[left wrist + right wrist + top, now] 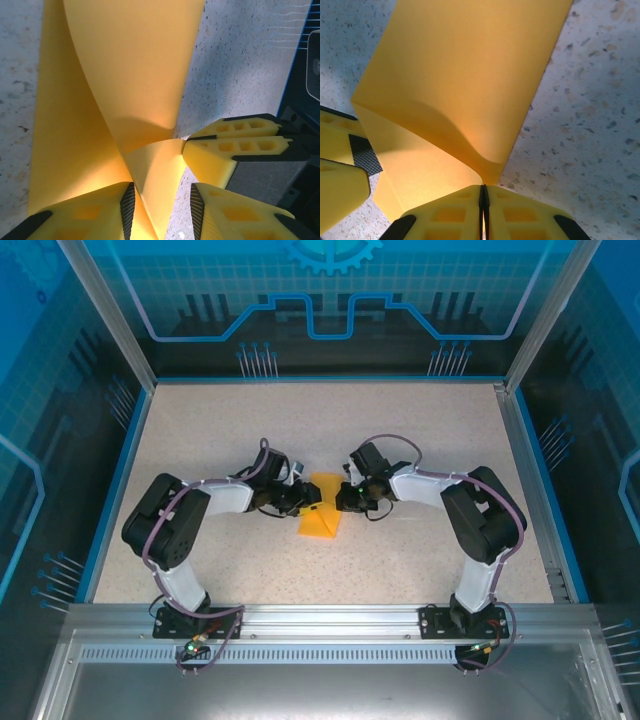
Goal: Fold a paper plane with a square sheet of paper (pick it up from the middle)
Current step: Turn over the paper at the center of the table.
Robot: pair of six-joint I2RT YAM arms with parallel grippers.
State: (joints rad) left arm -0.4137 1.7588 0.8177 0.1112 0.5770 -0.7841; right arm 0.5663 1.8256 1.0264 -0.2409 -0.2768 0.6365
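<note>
**Item:** the square sheet of paper [320, 512] — thin, matte, orange-yellow, unmarked.

**Location:** mid-table [230, 430], between your two grippers. Its near part lies flat on the speckled top. The rest is lifted and bowed over in a soft curve, with no sharp crease in the bend.

**Right gripper** [483, 197]: fingers clenched together on the edge of the lifted part.

**Left gripper** [161, 207]: fingers apart, with the sheet's raised edge standing in the gap. One black ribbed pad [128, 202] is at the paper, and bare table shows beside the other, so this reads as a straddle and not a pinch.

**Step in hand (judged):** an early fold, with one side brought over the other. There is no dart shape yet, so most of the task lies ahead.

**Next move calls for:** lining the lifted edge up with the flat one, then pressing the curve down into a crisp line. Expect the paper to spring back — it is light and slick, and will slide on the table if you push sideways.
</note>
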